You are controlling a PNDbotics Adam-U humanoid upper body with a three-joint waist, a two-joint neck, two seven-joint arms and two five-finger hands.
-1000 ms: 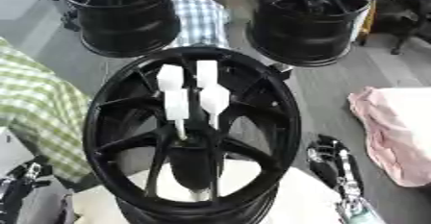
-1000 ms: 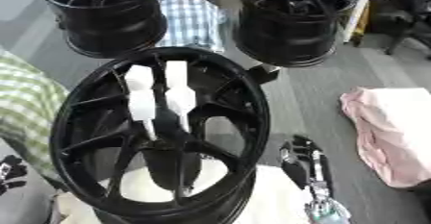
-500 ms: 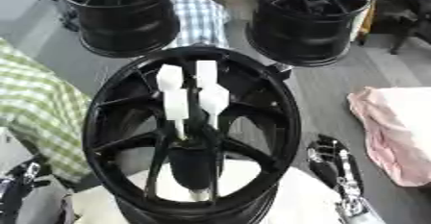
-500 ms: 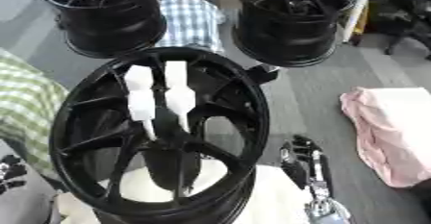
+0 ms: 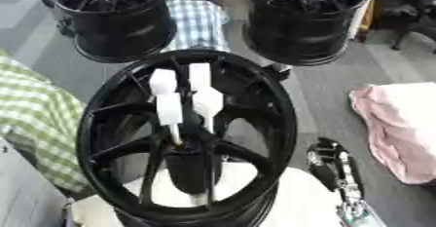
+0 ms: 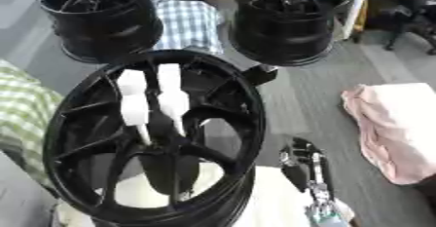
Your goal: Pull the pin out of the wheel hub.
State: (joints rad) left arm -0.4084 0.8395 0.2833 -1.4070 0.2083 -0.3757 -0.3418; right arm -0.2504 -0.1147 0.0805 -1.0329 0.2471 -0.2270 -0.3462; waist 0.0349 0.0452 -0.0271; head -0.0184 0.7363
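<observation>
A: What is the robot's right hand (image 5: 334,165) doing?

B: It is hanging low at the right, just beside the rim of the black wheel hub (image 5: 189,138), with its dark fingers bent over to the left. It is holding nothing and is not touching the hub as far as the views are showing.

A: And the left hand?

B: It is not showing in either view.

A: Where are the pins sitting?

B: Four white pins are standing in two rows in the hub's centre, among the spokes. The two front pins are each showing a broad white block on top and a thin stem running down toward the middle of the hub.

A: What is lying around the hub?

B: The hub is resting on a white surface (image 5: 294,204). Beyond it, two more black wheels are standing, one far left (image 5: 115,14) and one far right (image 5: 306,16), with a blue checked cloth (image 5: 197,24) between them. A green checked cloth (image 5: 34,123) is lying at the left, and a pink cloth (image 5: 400,128) at the right.
</observation>
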